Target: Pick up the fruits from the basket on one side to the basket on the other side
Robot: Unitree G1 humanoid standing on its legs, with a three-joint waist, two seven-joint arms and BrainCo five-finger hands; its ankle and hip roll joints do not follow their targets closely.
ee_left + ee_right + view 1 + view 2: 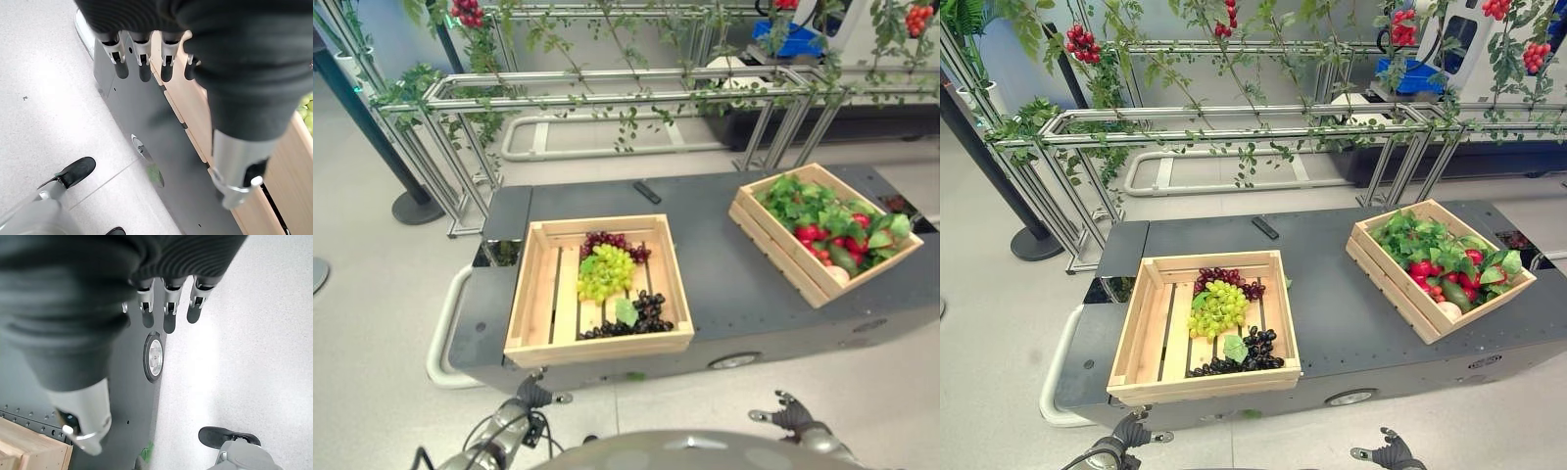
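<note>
Dark cart top [705,245] carries grape basket [598,290] at 9 o'clock, vegetable basket [822,231] at 3, apart for transfer; left hand [534,394] and right hand [783,412] hang empty at 6, fingers relaxed.

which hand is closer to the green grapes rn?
Left. The left hand hangs just below the near edge of the crate holding the green grapes; the right hand is farther off toward the robot's right, low beside the platform.

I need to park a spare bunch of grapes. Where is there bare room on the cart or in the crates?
The dark cart top is bare between the two crates. The left half of the near crate shows bare slats; grapes fill its right half. The far crate is packed with leaves and red fruit.
</note>
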